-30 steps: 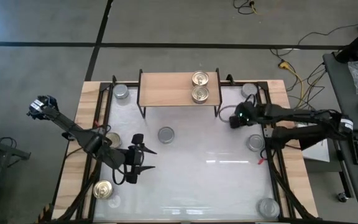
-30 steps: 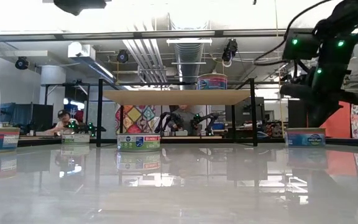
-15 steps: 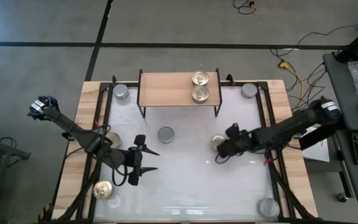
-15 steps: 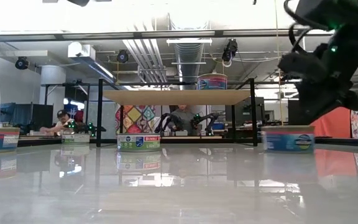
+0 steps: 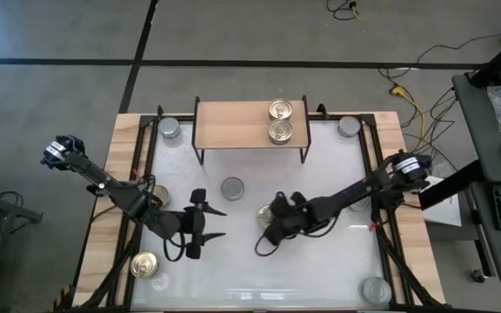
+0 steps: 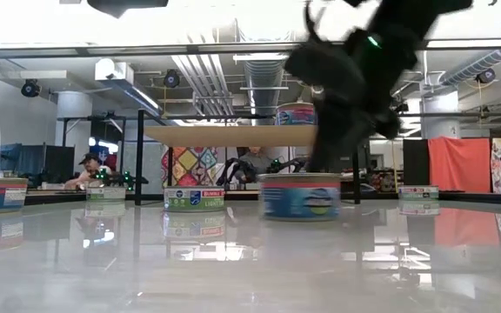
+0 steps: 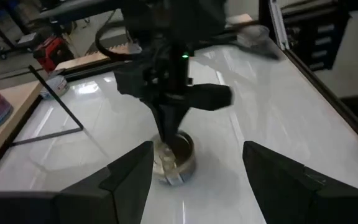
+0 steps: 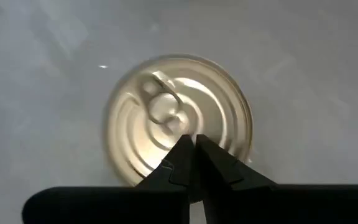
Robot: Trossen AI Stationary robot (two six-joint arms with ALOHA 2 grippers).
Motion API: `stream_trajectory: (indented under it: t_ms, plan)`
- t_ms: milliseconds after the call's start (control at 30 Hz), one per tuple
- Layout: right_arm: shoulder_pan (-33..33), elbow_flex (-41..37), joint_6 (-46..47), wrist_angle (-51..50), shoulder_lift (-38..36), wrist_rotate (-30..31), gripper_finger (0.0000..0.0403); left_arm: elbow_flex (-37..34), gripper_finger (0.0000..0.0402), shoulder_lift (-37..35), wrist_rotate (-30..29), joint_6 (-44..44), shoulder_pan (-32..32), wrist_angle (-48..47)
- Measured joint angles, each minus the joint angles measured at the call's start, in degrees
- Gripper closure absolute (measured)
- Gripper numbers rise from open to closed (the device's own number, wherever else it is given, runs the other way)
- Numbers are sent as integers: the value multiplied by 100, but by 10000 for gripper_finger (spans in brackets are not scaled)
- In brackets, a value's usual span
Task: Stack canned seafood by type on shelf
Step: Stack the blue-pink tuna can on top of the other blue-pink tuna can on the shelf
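A gold-lidded can stands upright on the white tabletop near its middle, also seen in the low view. My right gripper is shut, with its tips on this can's lid. My left gripper hovers open to the can's left, with nothing between its fingers. The wooden shelf at the far edge carries two gold-lidded cans one behind the other on its right end. A silver-lidded can stands on the table in front of the shelf. My right gripper rests its shut fingertips on the can's gold lid, just inside the rim on the side nearest the gripper. The fingers slant down from the table's right. The can stays upright with its base on the table.
Silver-lidded cans stand at the far left, far right and near right corners. Gold-lidded cans sit at the left edge and near left. The shelf's left half is bare wood.
My right gripper has swept from the far right of the table toward its middle and left, staying shut and rolling its wrist. The gold-lidded can has slid along the table with it, upright all the way.
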Motion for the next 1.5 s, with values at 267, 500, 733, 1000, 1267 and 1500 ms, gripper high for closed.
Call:
stream_trajectory:
  t_ms: [267, 500, 733, 1000, 1267, 1500]
  plan:
    - [313, 327, -1757, 5, -557, 389, 289, -83, 169, 446, -25, -658, -38, 127]
    - [594, -702, -2239, -112, -1290, 365, 176, -87, 169, 1404, -16, -796, -43, 863]
    - [647, -2162, -2428, 1067, -2105, 229, 76, -89, 166, 2039, -475, -1313, 111, 1210]
    - [618, -3646, -2744, 2835, -2676, -82, 6, -87, 131, 2271, -475, -2001, 187, 1288]
    - [594, -4562, -3130, 4312, -2682, -216, 3, -84, 120, 2584, -470, -2503, 244, 1411]
    - [204, -4861, -3788, 5580, -2294, -590, 3, -63, 120, 3065, -423, -2701, 468, 1708]
